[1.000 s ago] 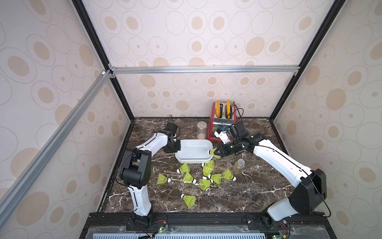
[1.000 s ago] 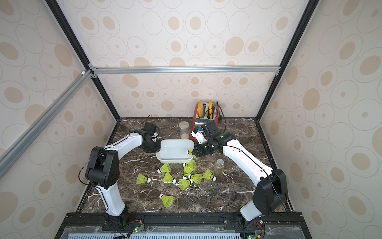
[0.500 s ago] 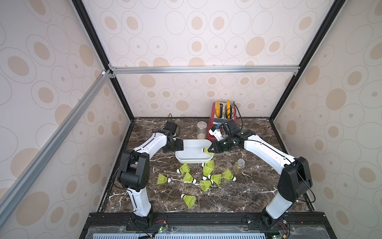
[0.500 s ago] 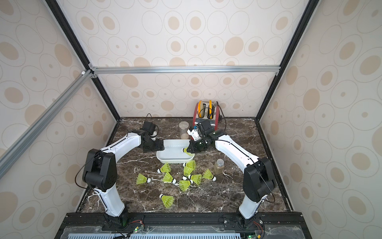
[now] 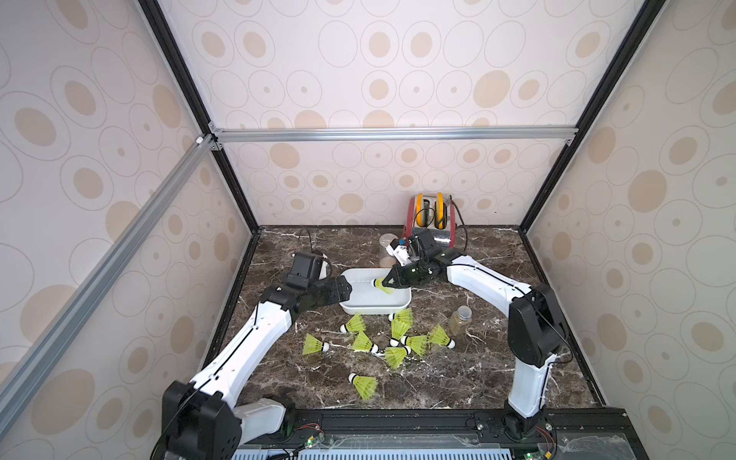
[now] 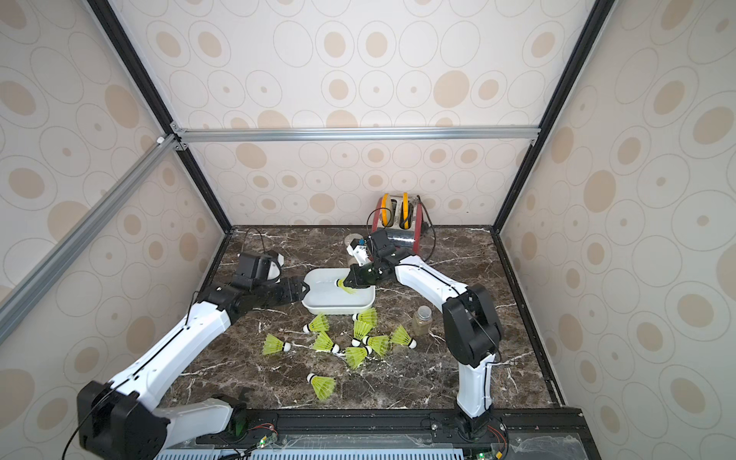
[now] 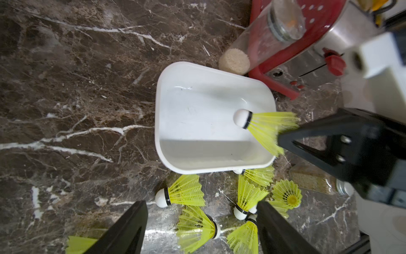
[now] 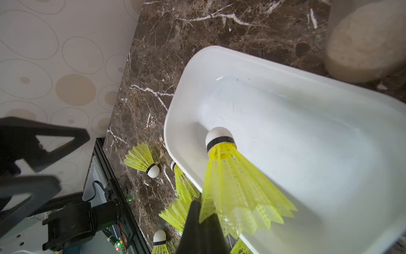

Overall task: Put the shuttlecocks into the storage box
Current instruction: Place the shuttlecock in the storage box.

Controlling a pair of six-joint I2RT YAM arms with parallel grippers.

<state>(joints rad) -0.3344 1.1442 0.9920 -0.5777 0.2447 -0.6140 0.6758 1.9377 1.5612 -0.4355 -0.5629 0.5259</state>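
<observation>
The white storage box sits mid-table. My right gripper is shut on the skirt edge of one yellow-green shuttlecock, which hangs over the box's right part with its white tip pointing into the box. My left gripper is open and holds nothing; it stands just off the box's left rim. Several loose shuttlecocks lie on the marble in front of the box, and another shuttlecock lies alone nearer the front edge.
A red and silver toaster stands at the back wall. A clear jar stands just behind the box. A small jar stands right of the loose shuttlecocks. Enclosure walls close in three sides.
My right gripper has carried the shuttlecock leftward, from the box's right rim to over its inside. My left gripper has opened beside the box's left end.
</observation>
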